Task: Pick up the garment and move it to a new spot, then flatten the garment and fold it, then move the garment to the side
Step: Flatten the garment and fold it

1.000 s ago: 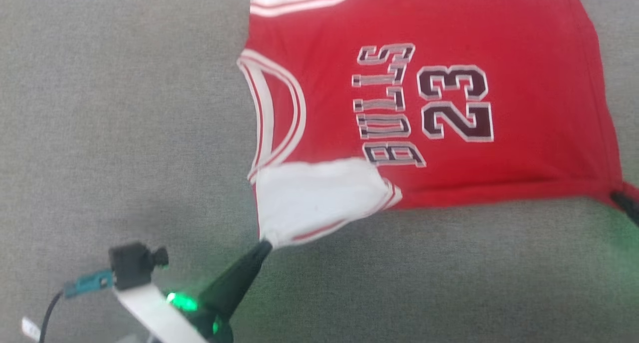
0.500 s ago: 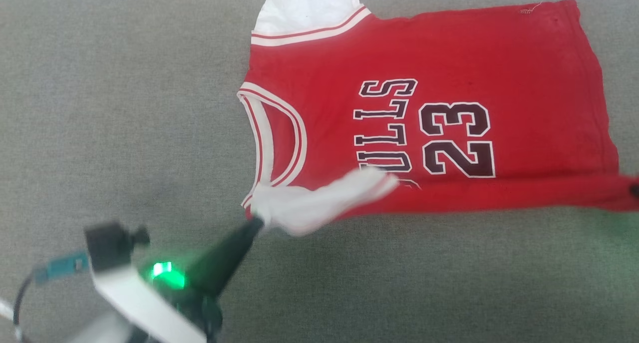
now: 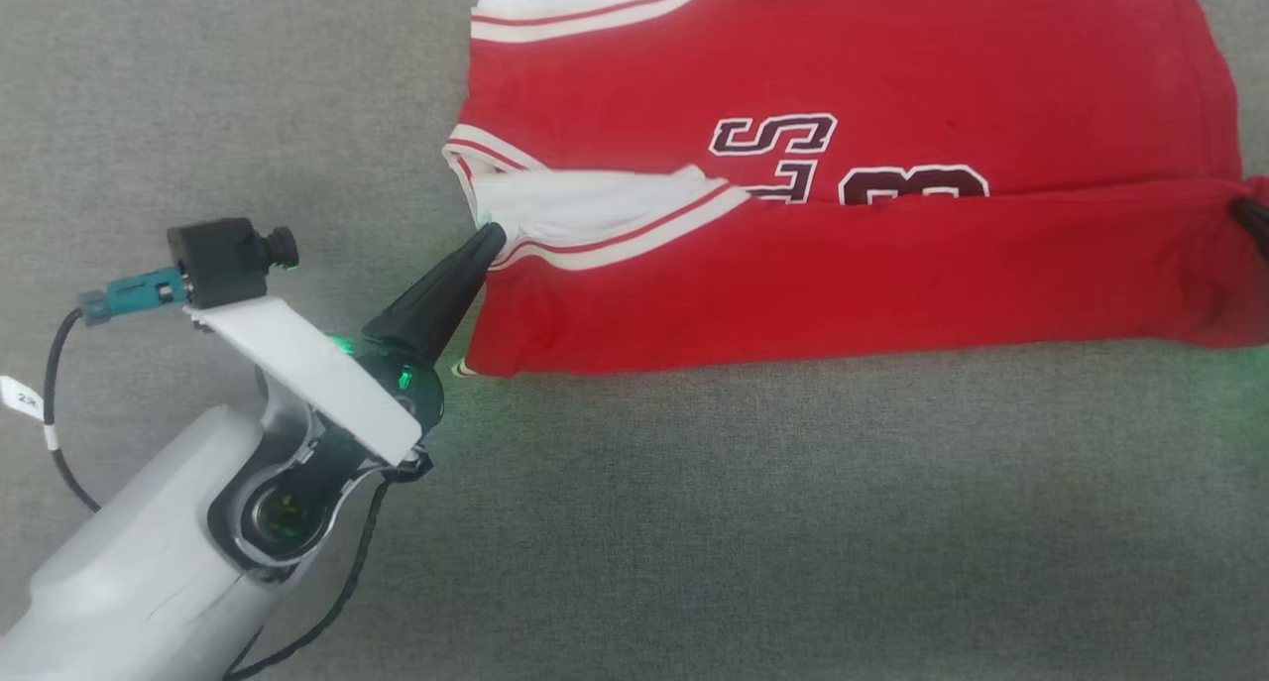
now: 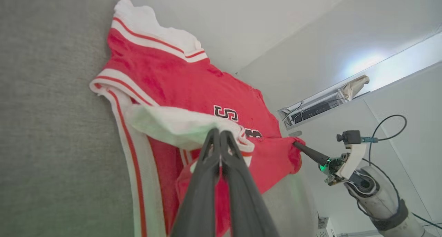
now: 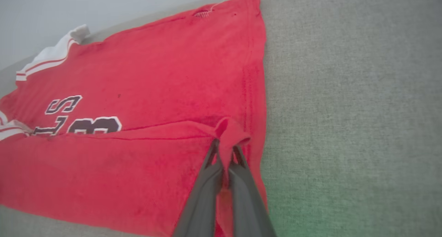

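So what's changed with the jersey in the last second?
The left fingers and right fingers carried the near edge of the red basketball jersey away from the robot, folding it over the front and hiding much of the lettering and number. Both stay pinched on it; its far edge remains on the grey fabric surface.

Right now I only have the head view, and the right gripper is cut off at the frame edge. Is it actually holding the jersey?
Observer: Yes. The right wrist view shows the right gripper shut on a bunched red hem corner of the garment.
Operator: And the left one, is that a real pinch or is it just touching?
Observer: It's a real pinch. In the left wrist view the left gripper is shut on the white section, which drapes over its tips.
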### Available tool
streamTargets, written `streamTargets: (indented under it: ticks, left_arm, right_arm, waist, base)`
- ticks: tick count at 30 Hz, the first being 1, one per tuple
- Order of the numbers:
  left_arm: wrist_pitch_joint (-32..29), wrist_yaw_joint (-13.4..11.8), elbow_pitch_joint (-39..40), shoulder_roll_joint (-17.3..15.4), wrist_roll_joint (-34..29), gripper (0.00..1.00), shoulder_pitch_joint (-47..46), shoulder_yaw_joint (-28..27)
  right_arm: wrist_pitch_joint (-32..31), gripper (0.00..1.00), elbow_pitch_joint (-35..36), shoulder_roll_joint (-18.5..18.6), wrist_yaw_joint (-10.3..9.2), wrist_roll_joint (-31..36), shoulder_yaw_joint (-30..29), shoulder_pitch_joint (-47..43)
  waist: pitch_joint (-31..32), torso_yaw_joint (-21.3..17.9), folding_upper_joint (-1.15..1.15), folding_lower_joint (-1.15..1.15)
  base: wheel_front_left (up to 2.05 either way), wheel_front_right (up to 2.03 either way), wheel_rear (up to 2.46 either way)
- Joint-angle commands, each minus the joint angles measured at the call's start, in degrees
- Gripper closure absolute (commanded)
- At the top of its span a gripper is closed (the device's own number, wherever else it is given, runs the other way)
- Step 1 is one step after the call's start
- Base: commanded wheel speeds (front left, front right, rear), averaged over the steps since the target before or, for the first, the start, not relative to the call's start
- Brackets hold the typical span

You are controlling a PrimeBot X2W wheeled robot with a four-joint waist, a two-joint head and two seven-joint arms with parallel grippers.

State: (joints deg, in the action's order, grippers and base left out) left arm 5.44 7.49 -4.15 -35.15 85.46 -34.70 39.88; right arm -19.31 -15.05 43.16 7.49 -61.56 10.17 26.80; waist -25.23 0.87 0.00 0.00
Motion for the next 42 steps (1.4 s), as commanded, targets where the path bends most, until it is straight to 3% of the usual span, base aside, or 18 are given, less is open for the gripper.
streamTargets:
  ticks: [1,8,9,10,11,12,13,19,22,32,39,42]
  left_arm:
    - [-0.3,-0.1,-1.4,0.4,-0.3,1.0,-1.1,0.5]
    - [0.9,-0.1,-8.1,1.1,-3.1,1.0,-3.2,3.8]
    - [1.3,-0.1,-9.0,1.1,-3.3,0.85,-3.6,4.3]
    - [1.3,-0.1,-9.6,1.3,-3.3,0.56,-3.9,4.7]
    - [1.6,-0.1,-10.5,0.8,-4.1,0.04,-4.3,5.1]
    - [1.9,-0.1,-11.4,0.3,-5.0,0.0,-4.9,5.6]
    - [1.9,-0.1,-11.8,0.1,-5.7,0.0,-5.5,6.1]
    - [1.1,-0.1,-14.2,-4.5,-11.8,0.0,-9.7,9.1]
    - [-1.4,-1.9,-12.8,-6.3,-14.2,0.0,-12.3,10.0]
    - [-27.6,-12.5,-1.1,-9.0,-8.1,0.0,-14.8,16.7]
    - [-33.5,-13.6,-4.4,-7.6,-4.2,0.0,-15.6,17.0]
    - [-35.6,-12.8,-8.0,-6.3,-2.7,0.0,-15.5,17.7]
  right_arm:
    - [0.1,1.0,-1.2,-0.7,0.0,0.9,0.7,1.3]
    - [2.0,1.0,-5.2,-2.1,0.0,2.9,4.2,4.2]
    - [2.4,1.0,-5.6,-2.2,0.0,3.3,4.7,4.3]
    - [2.8,1.0,-6.0,-2.2,0.0,3.4,5.4,4.6]
    - [3.3,0.84,-6.2,-2.1,0.0,3.8,6.0,4.8]
    - [4.1,0.63,-6.5,-2.1,0.0,4.3,6.6,5.0]
    - [4.9,0.0,-6.7,-1.9,0.0,4.8,7.1,5.1]
    - [9.7,0.0,-7.0,-0.5,0.0,6.3,9.0,3.8]
    - [11.7,0.0,-7.0,0.0,0.0,5.8,8.3,2.9]
    - [12.5,0.0,-4.6,0.0,0.0,5.4,7.4,2.7]
    - [12.0,0.0,-3.1,-0.4,0.0,5.6,7.7,3.5]
    - [12.0,0.0,-2.9,-0.4,0.0,5.4,7.6,3.4]
  waist:
    - [-1.0,-0.3,0.0,0.0]
    - [-2.3,-0.2,0.0,0.0]
    - [-2.2,-0.2,0.0,0.0]
    - [-2.0,-0.2,0.0,0.0]
    - [-1.7,-0.2,0.0,0.0]
    - [-1.4,-0.1,0.0,0.0]
    - [-1.0,-0.1,0.0,0.0]
    - [2.6,0.3,0.0,0.0]
    - [4.6,0.8,0.0,0.0]
    - [6.6,0.6,0.0,0.0]
    - [4.1,-2.0,0.0,0.0]
    - [3.0,-3.2,0.0,0.0]
  base:
    - [0.0,0.0,0.0]
    - [0.0,0.0,0.0]
    - [0.0,0.0,0.0]
    - [0.0,0.0,0.0]
    - [0.0,0.0,0.0]
    - [0.0,0.0,0.0]
    - [0.0,0.0,0.0]
    - [0.0,0.0,0.0]
    - [0.0,0.0,0.0]
    - [0.0,0.0,0.0]
    - [0.0,0.0,0.0]
    - [0.0,0.0,0.0]
